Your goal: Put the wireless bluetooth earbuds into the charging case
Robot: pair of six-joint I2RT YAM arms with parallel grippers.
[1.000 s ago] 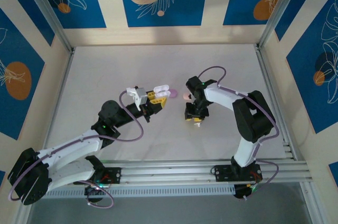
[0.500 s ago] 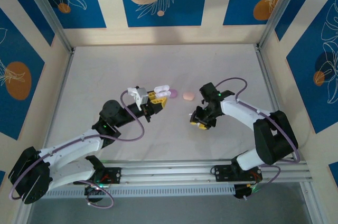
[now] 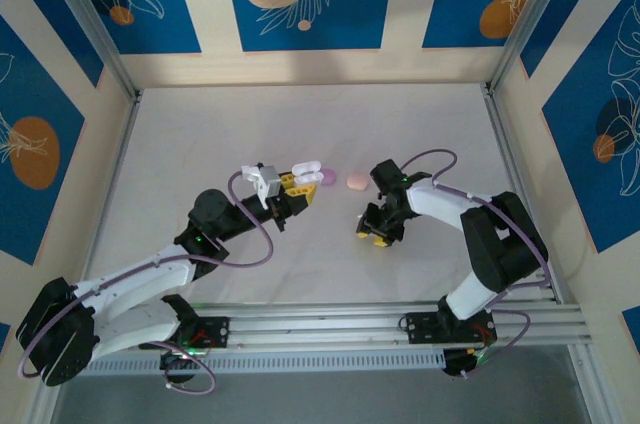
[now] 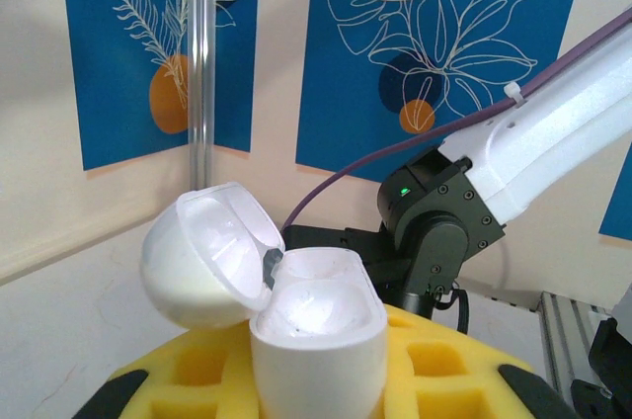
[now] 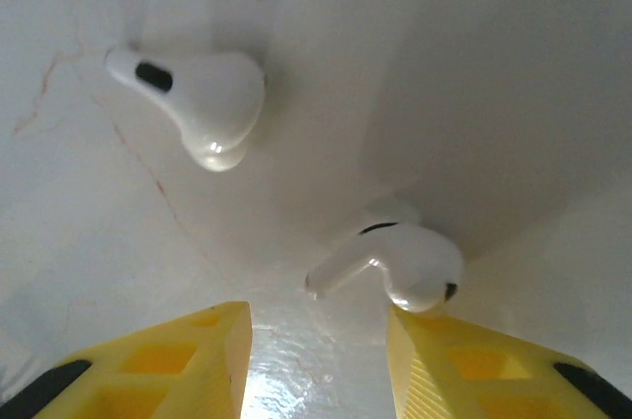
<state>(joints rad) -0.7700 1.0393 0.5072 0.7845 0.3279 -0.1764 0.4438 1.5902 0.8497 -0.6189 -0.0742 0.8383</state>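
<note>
My left gripper (image 3: pixel 291 187) is shut on a white charging case (image 4: pixel 316 340). The case stands upright between the yellow pads (image 4: pixel 444 365), with its lid (image 4: pixel 202 261) swung open to the left and both wells empty. My right gripper (image 5: pixel 316 350) points down at the table with its jaws open and nothing between them. Two white earbuds lie on the table under it. One earbud (image 5: pixel 405 266) lies just ahead of the right fingertip (image 5: pixel 464 365), its stem pointing left. The other earbud (image 5: pixel 202 103) lies farther off to the upper left.
A small purple rounded piece (image 3: pixel 327 176) and a pale pink one (image 3: pixel 354 182) lie on the table between the two grippers. The right arm's black wrist joint (image 4: pixel 439 226) is close behind the case. Aluminium frame posts and walls ring the table.
The right gripper has shifted a little toward the near edge, its elbow swinging out and partly back, and its jaws have widened slightly. The left arm and the case have not moved.
</note>
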